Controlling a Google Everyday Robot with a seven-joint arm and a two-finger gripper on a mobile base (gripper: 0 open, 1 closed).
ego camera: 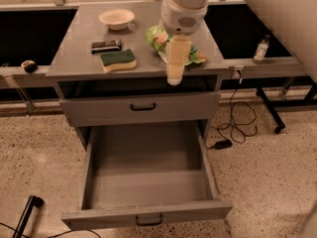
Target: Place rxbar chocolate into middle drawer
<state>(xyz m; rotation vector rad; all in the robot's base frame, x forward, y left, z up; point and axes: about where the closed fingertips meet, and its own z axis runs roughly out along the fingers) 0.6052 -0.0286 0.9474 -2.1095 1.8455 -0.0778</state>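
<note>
The rxbar chocolate (106, 45), a dark flat bar, lies on the cabinet top (79, 33) at the left, just behind the green-topped yellow sponge (119, 60). The middle drawer (146, 215) is pulled fully open below and holds nothing; its black handle faces front. My gripper (175, 63) hangs over the right half of the cabinet top, above the green snack bag (156, 35), to the right of the bar and apart from it. It holds nothing that I can see.
A pale bowl (116, 18) sits at the back of the top. The upper handled drawer (141, 108) is shut. A bottle (261, 48) stands on the right ledge. A cable (237, 124) lies on the floor at right; a black pole (28, 209) at lower left.
</note>
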